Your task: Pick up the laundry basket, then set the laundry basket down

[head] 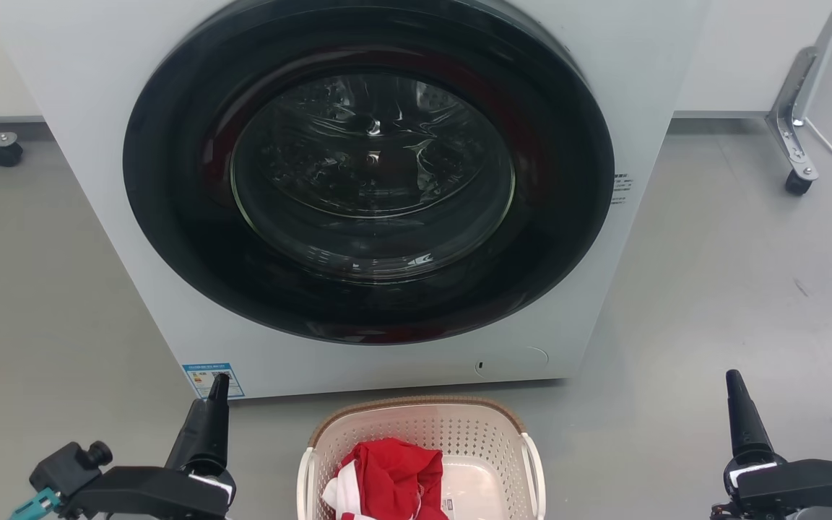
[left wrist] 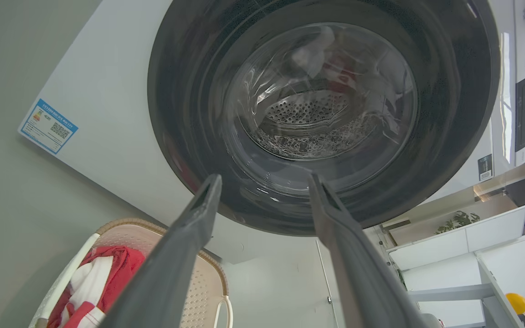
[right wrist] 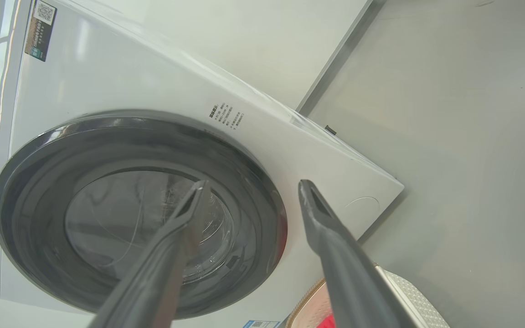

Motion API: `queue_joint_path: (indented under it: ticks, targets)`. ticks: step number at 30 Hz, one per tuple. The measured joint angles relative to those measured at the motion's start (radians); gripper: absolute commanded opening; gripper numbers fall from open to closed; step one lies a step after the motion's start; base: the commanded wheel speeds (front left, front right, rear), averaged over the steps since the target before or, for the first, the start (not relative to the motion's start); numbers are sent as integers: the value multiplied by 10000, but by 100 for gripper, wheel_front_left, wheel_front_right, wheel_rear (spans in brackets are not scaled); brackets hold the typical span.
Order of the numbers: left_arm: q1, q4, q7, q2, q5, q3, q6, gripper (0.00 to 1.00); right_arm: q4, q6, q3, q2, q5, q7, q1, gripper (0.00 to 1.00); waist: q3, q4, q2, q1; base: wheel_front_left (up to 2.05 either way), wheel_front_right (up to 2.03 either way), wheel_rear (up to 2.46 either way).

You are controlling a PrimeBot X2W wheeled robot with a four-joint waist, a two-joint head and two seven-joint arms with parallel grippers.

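While the left gripper point(head: 218, 381) and right gripper point(head: 732, 377) hang with jaws spread and empty, the laundry basket point(head: 416, 401) sits open side up on the floor point(head: 712, 274), just before the washing machine point(head: 647, 87). It lies between the grippers, nearer the left. Its loop handles point(head: 536, 462) face left and right. Its near end is cut off, so I cannot tell its long axis.

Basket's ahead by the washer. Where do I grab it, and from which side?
Take the laundry basket by its white left loop handle and right loop handle, which stick out from its sides. It sits upright between the open left gripper and right gripper, so bring each in from its own outer side.
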Motion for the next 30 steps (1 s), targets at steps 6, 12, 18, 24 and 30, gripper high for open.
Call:
queue_joint_path:
  ticks: [6, 12, 18, 24, 30]
  targets:
    - [-151, -339, -230, 205, 1045, -347, 251, 100, -240, -201, 368, -222, -1212, -213, -24, 100, 4, 21, 0, 1, 0, 0, 0]
    - [-162, -633, -470, 345, 2084, -671, 499, 100, -401, -318, 717, -443, -2326, -428, -177, 100, 15, 40, 0, 0, 0, 0, 0]
    - [-162, -840, -675, 464, 3030, -988, 679, 100, -516, -460, 1103, -583, -3421, -654, -175, 100, 21, 61, 1, 0, 0, 0, 0]
    - [-161, -980, -853, 545, 3772, -1206, 836, 100, -520, -560, 1386, -690, -4190, -830, -174, 100, 28, 83, 0, 0, 0, 0, 0]
    - [-160, -1012, -1072, 608, 4489, -1430, 1016, 100, -506, -648, 1705, -740, -5064, -1047, -171, 100, 46, 109, 0, 1, 0, 0, 0]
